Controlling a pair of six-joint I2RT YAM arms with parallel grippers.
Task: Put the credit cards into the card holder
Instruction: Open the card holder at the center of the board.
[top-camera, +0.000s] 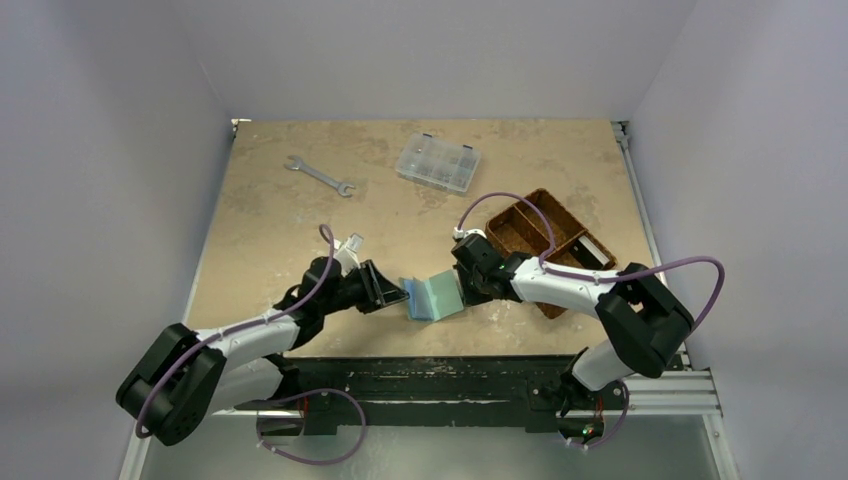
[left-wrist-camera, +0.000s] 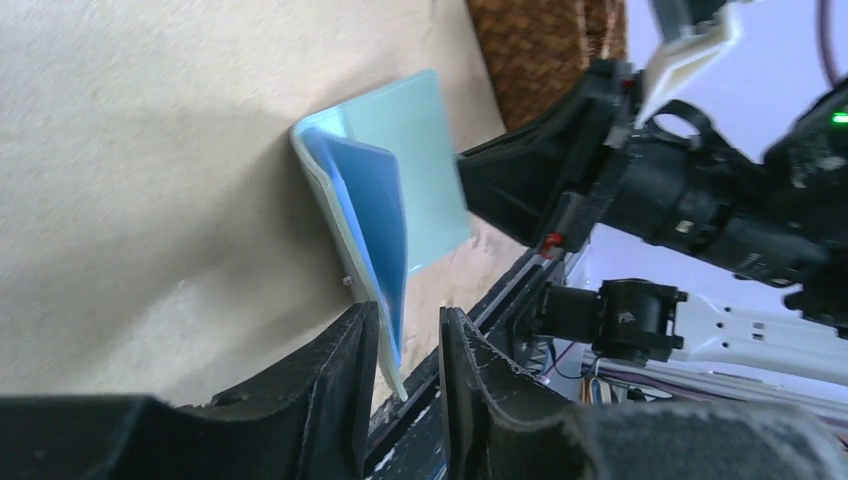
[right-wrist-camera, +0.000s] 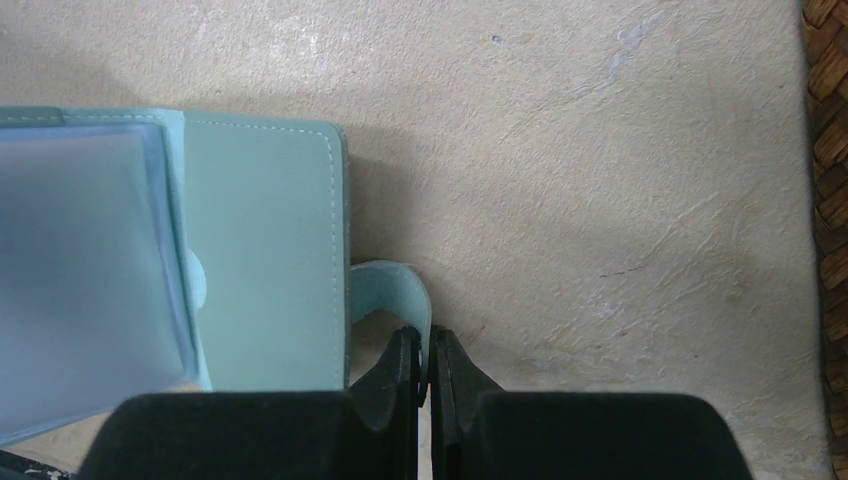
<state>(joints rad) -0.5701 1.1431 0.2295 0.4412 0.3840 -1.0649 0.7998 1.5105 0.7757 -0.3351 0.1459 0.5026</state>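
1. A mottled beige table (top-camera: 260, 230) stands between pale walls (top-camera: 100, 150), with a black rail (top-camera: 450, 375) along its near edge.
2. A wrench (top-camera: 319, 175) and a clear box (top-camera: 438, 162) lie far back, and a basket (top-camera: 520, 235) sits to the right.
3. The wallet (top-camera: 432, 296) stands open near the rail, between the two grippers.
4. The right gripper (right-wrist-camera: 423, 340) is pinched on the wallet's tab.
5. The left gripper's (left-wrist-camera: 410, 320) jaws flank the opposite edge; I cannot tell whether they clamp it.

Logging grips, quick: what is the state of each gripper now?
Left gripper: astride the card holder edge, gap showing; grip cannot be told.
Right gripper: shut on the card holder's tab.
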